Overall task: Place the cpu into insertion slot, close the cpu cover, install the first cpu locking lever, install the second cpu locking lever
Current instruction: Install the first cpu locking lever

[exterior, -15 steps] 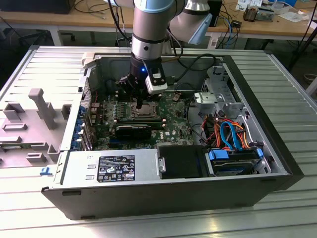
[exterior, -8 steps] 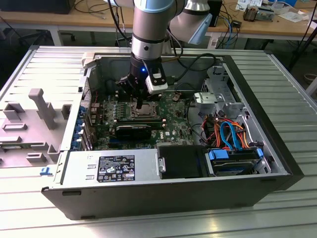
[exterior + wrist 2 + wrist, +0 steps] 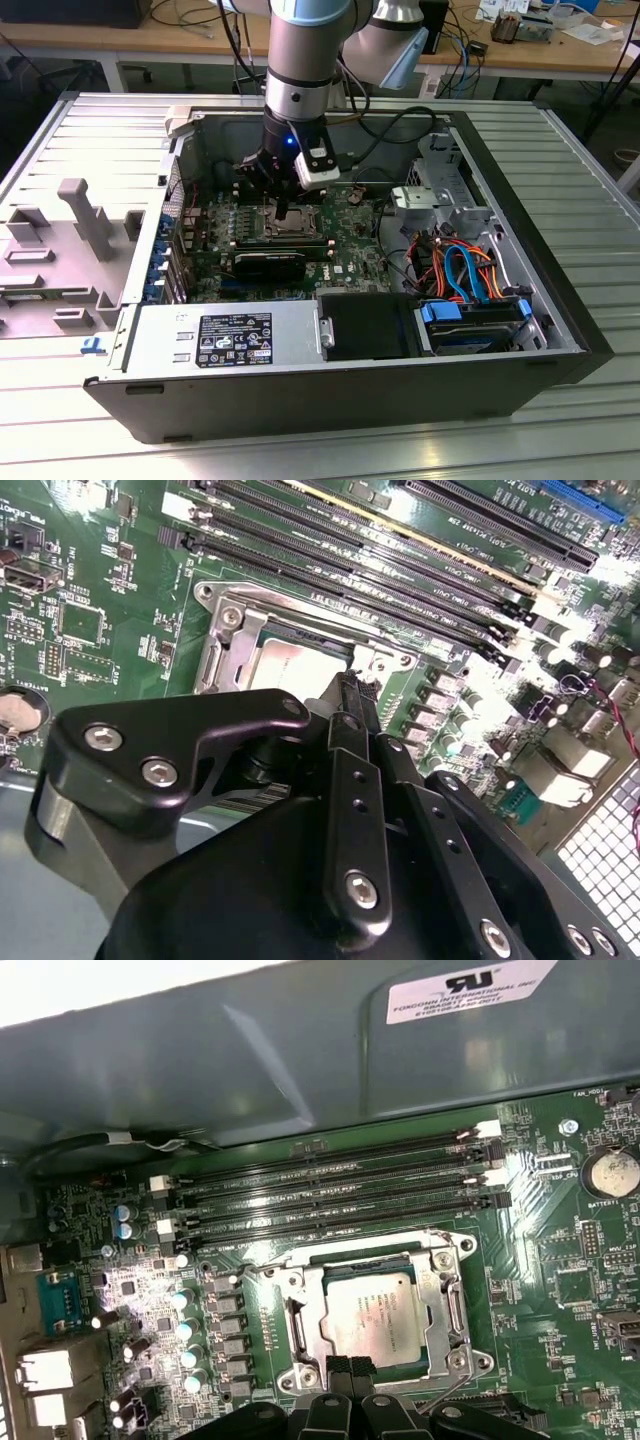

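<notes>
The cpu (image 3: 372, 1315), a silver-grey square, lies in the insertion slot (image 3: 457, 1362) on the green board. The cpu cover (image 3: 447, 1305), a silvery frame plate, lies down around it, and the chip shows through its window. My gripper (image 3: 347, 1366) hangs just over the socket's edge, fingers shut together with nothing between them. In the second wrist view the fingertips (image 3: 350, 692) hover at the edge of the cpu (image 3: 295, 665) and its cover (image 3: 225, 645). A thin metal lever rod (image 3: 446, 1388) slants beside the socket corner near the fingertips. In the exterior view the gripper (image 3: 283, 207) stands above the socket (image 3: 292, 224).
Long black memory slots (image 3: 330, 1185) run beside the socket, with the case wall (image 3: 300, 1050) beyond. A black graphics card (image 3: 270, 265), the power supply (image 3: 225, 340) and a drive bay with blue and orange cables (image 3: 460, 270) fill the open case. A coin battery (image 3: 612, 1172) sits on the board.
</notes>
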You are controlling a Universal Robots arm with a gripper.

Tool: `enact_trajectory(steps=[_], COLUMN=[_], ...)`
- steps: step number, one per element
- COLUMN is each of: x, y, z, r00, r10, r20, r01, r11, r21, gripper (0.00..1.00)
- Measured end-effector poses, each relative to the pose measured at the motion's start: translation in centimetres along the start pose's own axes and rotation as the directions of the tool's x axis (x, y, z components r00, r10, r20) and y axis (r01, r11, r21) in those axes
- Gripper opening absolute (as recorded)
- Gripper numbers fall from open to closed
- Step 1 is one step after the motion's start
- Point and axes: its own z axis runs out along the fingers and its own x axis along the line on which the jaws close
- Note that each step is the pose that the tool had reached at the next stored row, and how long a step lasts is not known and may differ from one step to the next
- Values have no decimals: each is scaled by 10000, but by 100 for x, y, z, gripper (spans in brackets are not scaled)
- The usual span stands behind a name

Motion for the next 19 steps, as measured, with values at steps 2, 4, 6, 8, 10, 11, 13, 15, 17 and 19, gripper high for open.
enact_trajectory(steps=[2, 4, 6, 8, 10, 11, 13, 15, 17, 19], x=[0, 0, 0, 0, 0, 0, 0, 0, 0, 0], y=[0, 0, 0, 0, 0, 0, 0, 0, 0, 0], z=[0, 0, 0, 0, 0, 0, 0, 0, 0, 0], r00=[10000, 9999, 9998, 9997, 9996, 9995, 9994, 9992, 9991, 9989], r10=[-56, -171, -211, -248, -291, -309, -341, -397, -425, -466], r20=[3, 9, 11, 13, 15, 17, 18, 21, 22, 24], r01=[56, 171, 211, 248, 291, 309, 341, 397, 425, 465], r11=[10000, 9999, 9998, 9997, 9996, 9995, 9994, 9992, 9991, 9989], r21=[5, 16, 20, 23, 28, 29, 33, 37, 41, 44], gripper=[11, 11, 11, 11, 11, 11, 11, 11, 11, 11])
